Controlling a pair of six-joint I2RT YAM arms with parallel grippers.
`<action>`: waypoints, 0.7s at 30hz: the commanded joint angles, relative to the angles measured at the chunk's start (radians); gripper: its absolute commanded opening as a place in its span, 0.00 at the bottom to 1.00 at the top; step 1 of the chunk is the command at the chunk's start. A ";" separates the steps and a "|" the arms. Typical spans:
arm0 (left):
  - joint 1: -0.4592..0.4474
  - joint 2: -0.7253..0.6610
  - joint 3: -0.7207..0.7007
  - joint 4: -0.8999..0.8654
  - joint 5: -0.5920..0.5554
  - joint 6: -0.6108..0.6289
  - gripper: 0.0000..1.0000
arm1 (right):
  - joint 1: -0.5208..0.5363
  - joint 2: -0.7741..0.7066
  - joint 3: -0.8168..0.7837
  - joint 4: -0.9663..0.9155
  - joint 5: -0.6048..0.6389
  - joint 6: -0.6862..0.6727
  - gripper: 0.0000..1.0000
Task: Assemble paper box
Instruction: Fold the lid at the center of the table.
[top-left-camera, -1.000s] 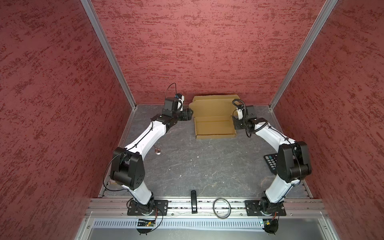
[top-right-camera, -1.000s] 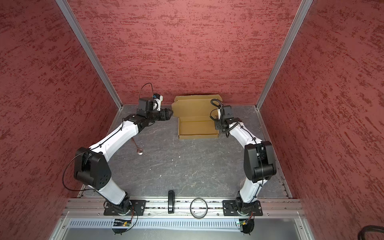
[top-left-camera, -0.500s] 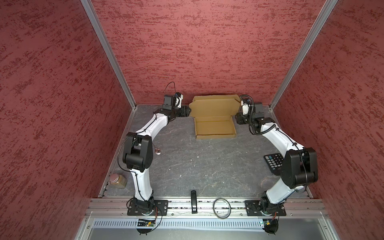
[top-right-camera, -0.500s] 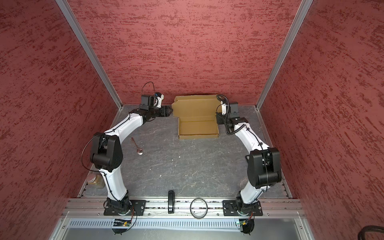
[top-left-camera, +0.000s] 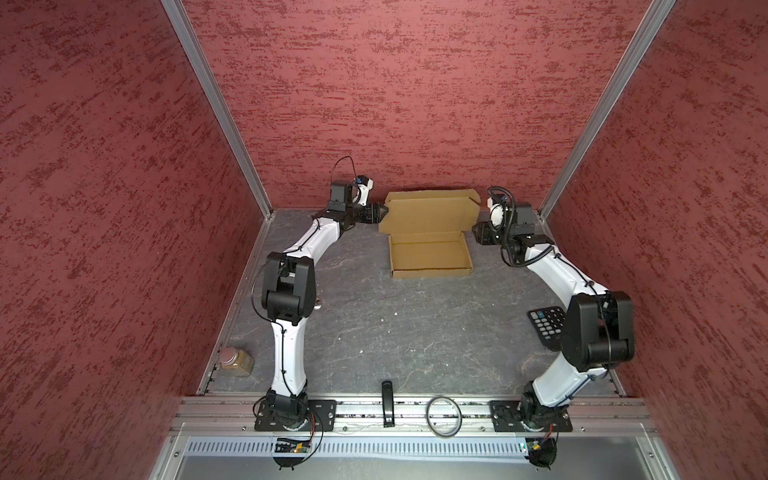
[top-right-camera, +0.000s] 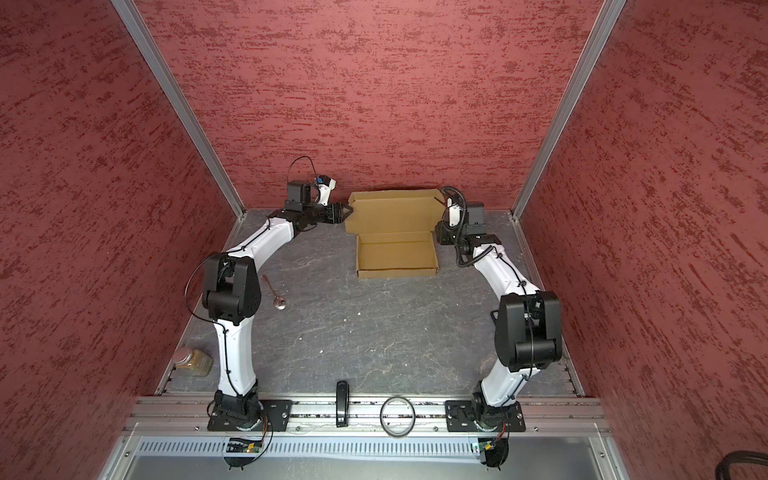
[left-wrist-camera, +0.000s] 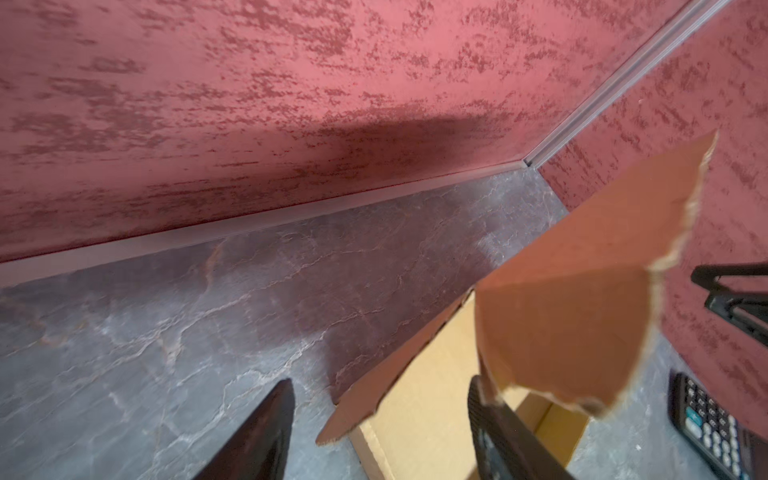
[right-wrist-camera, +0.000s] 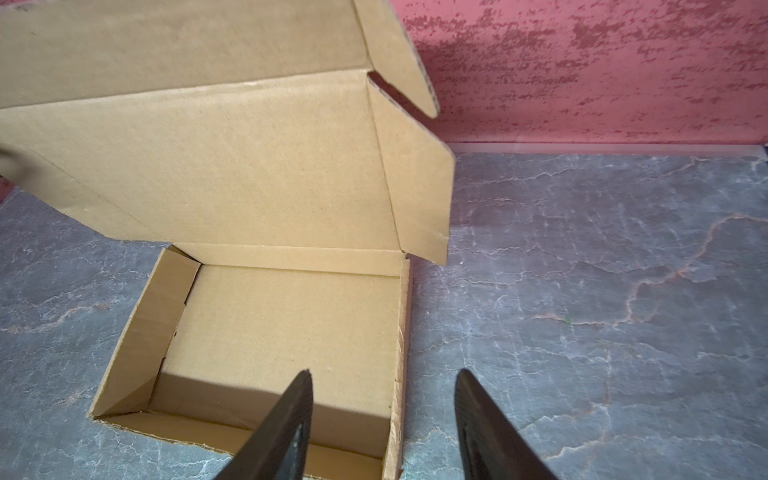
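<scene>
The paper box (top-left-camera: 430, 255) (top-right-camera: 397, 253) is a shallow tan tray at the back of the table, with its lid (top-left-camera: 428, 212) standing up against the far wall. My left gripper (top-left-camera: 380, 212) (top-right-camera: 347, 212) is at the lid's left edge. In the left wrist view it (left-wrist-camera: 380, 386) is open, with the lid's side flap (left-wrist-camera: 561, 332) reaching in between the jaws, close to one finger (left-wrist-camera: 498, 428). My right gripper (top-left-camera: 478, 235) (top-right-camera: 440, 235) is at the tray's right side. Seen from the right wrist it (right-wrist-camera: 384, 374) is open and straddles the tray's side wall (right-wrist-camera: 400, 395) without touching it.
A black calculator (top-left-camera: 548, 328) (left-wrist-camera: 706, 432) lies right of the box, by the right arm. A spoon (top-right-camera: 276, 295) lies near the left arm. An amber jar (top-left-camera: 237, 361) stands at the front left. A black bar (top-left-camera: 387, 403) and a ring (top-left-camera: 444, 415) rest on the front rail. Red walls close in.
The left arm folded its elbow inward and its gripper sank to the lid's left edge, jaws narrowing a little. The right wrist rose a little at the tray's right side.
</scene>
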 joint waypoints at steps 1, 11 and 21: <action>-0.003 0.032 0.036 0.020 0.042 0.017 0.62 | -0.012 0.021 0.049 0.034 -0.017 0.013 0.56; -0.018 0.057 0.047 0.040 0.041 0.005 0.45 | -0.032 0.115 0.104 0.129 -0.016 0.033 0.56; -0.023 0.076 0.061 0.043 0.048 0.002 0.44 | -0.101 0.233 0.150 0.262 -0.200 0.031 0.63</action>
